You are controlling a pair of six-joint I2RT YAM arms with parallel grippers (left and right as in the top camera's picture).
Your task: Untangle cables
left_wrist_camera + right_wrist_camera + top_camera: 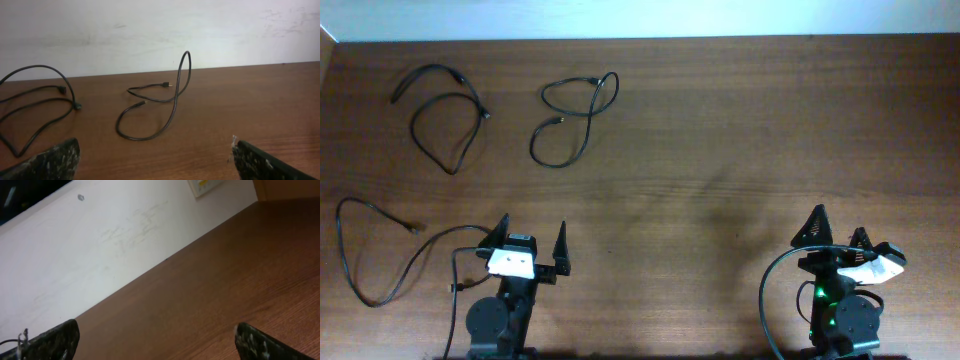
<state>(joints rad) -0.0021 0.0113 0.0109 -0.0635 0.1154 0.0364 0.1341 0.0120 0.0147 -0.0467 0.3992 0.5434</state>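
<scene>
Three thin black cables lie apart on the brown table. One cable (448, 108) is looped at the far left. A second cable (572, 118) forms a figure-eight loop at the far centre-left; in the left wrist view (165, 107) one loop of it stands up off the table. A third cable (382, 260) curves along the left edge near the left arm. My left gripper (532, 240) is open and empty at the front left, near the third cable. My right gripper (840, 232) is open and empty at the front right, with no cable near it.
A white wall (160, 30) runs along the table's far edge. Thick black wires (770, 290) hang by the right arm's base. The right wrist view shows bare table (225, 280) and wall.
</scene>
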